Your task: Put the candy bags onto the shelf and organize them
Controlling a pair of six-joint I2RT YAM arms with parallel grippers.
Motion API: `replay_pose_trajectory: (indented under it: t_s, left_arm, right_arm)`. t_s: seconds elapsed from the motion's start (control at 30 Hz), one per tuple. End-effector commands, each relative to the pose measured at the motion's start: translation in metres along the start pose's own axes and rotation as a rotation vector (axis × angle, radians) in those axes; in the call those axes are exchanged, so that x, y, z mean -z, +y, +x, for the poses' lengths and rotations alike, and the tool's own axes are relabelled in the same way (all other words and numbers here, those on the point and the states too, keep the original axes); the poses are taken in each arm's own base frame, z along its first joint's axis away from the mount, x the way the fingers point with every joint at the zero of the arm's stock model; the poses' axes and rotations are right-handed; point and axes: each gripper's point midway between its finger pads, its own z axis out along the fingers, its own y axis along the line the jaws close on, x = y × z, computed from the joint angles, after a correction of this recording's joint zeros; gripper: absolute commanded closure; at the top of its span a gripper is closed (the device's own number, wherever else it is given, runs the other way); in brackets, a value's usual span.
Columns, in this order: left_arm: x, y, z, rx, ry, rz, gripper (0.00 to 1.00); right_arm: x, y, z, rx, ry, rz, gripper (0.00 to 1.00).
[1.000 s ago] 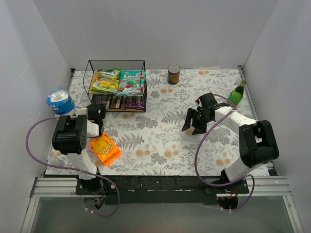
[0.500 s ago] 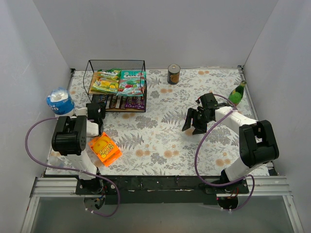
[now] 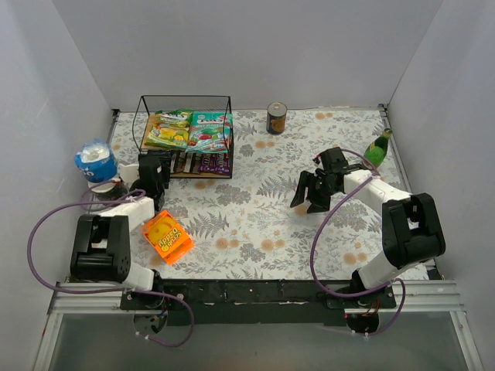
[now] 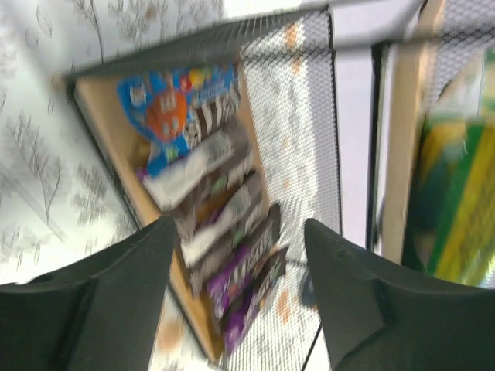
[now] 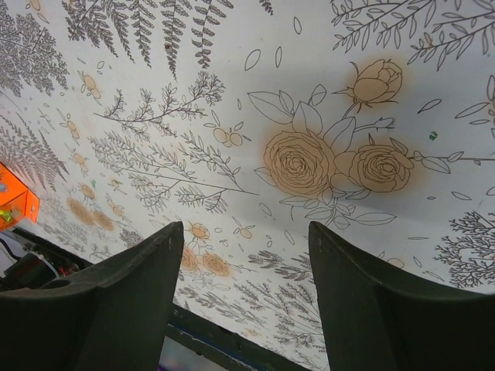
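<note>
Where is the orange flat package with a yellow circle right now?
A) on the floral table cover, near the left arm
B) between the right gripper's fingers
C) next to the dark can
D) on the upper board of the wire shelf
A: the orange flat package with a yellow circle lies on the floral table cover, beside the left arm.

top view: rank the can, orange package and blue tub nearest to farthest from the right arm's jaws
1. can, toward the back wall, nearest
2. orange package, front left of the table
3. blue tub, at the left edge, farthest
</note>
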Motion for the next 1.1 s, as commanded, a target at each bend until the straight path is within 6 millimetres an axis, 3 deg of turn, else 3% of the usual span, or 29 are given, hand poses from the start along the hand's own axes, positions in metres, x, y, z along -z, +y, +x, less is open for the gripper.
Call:
replay_pose_trajectory:
  t_s: [0.0, 0.03, 0.1, 0.17, 0.23, 0.3, 0.33, 0.37, 0.47, 0.6, 0.73, 0.9, 1.07]
  left_arm:
    - [0.025, -0.025, -0.003, 0.73, -0.021, -0.134, 0.3]
    - [0.032, -0.042, -0.005, 0.709, -0.005, -0.125, 0.27]
    - [0.043, -0.035, 0.003, 0.532, 0.025, -0.209, 0.21]
    - [0.057, -0.055, 0.001, 0.366, 0.065, -0.229, 0.1]
    - [0.07, -0.059, 0.0, 0.118, 0.103, -0.243, 0.05]
    - [0.091, -0.063, -0.004, -0.11, 0.139, -0.25, 0.02]
    - [0.097, -0.065, -0.005, -0.166, 0.153, -0.236, 0.02]
    - [0.116, -0.052, -0.01, -0.195, 0.161, -0.288, 0.02]
    - [0.142, -0.034, -0.018, -0.252, 0.178, -0.296, 0.02]
    - [0.18, -0.019, -0.019, -0.259, 0.234, -0.178, 0.02]
    - [0.195, -0.024, -0.016, -0.405, 0.288, -0.049, 0.02]
    - [0.199, -0.01, -0.04, -0.63, 0.238, -0.137, 0.02]
    - [0.206, -0.035, -0.051, -0.721, 0.191, -0.006, 0.02]
  right_arm:
    - [0.01, 0.009, -0.009, 0.012, -0.049, -0.029, 0.27]
    - [0.013, 0.009, -0.011, 0.015, -0.061, -0.026, 0.27]
    - [0.016, 0.01, -0.014, 0.016, -0.074, -0.024, 0.26]
    - [0.022, 0.015, -0.019, 0.025, -0.099, -0.028, 0.25]
    - [0.03, 0.017, -0.026, 0.031, -0.136, -0.021, 0.23]
    - [0.037, 0.018, -0.029, 0.044, -0.155, -0.012, 0.07]
    - [0.043, 0.021, -0.035, 0.057, -0.182, -0.01, 0.07]
    - [0.046, 0.022, -0.037, 0.065, -0.196, -0.009, 0.06]
    - [0.058, 0.024, -0.043, 0.077, -0.241, 0.004, 0.05]
    - [0.07, 0.028, -0.044, 0.082, -0.285, -0.007, 0.05]
    - [0.076, 0.031, -0.042, 0.092, -0.309, -0.023, 0.05]
    - [0.088, 0.027, -0.044, 0.101, -0.393, -0.018, 0.05]
    - [0.101, 0.021, -0.048, 0.101, -0.473, 0.001, 0.04]
